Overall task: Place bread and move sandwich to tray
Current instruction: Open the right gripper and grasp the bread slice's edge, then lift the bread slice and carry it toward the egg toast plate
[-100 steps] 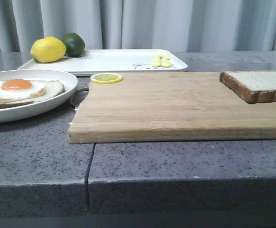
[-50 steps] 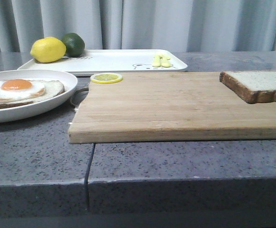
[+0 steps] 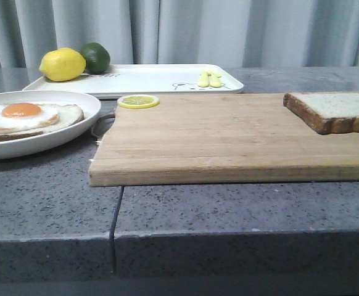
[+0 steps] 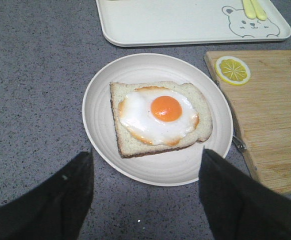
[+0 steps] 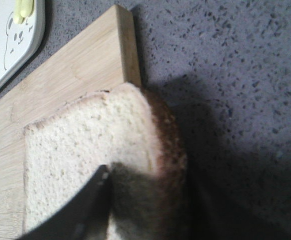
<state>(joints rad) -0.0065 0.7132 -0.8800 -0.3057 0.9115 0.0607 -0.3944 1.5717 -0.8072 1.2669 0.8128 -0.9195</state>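
Observation:
The bread lies at the right end of the wooden cutting board. In the right wrist view my right gripper is closing on the bread's brown-crusted edge, one finger on its pale top face and the other in shadow beside the crust. The sandwich, a slice bearing a fried egg, sits on the round white plate at the left. My left gripper hangs open over the plate's near rim, holding nothing. The white tray lies at the back. Neither gripper shows in the front view.
A lemon and a lime rest on the tray's left end. A lemon slice lies on the board's far left corner. The board's metal handle points toward the plate. Grey curtains hang behind the speckled counter.
The bread has shifted slightly to the left on the board. Everything else stands as before.

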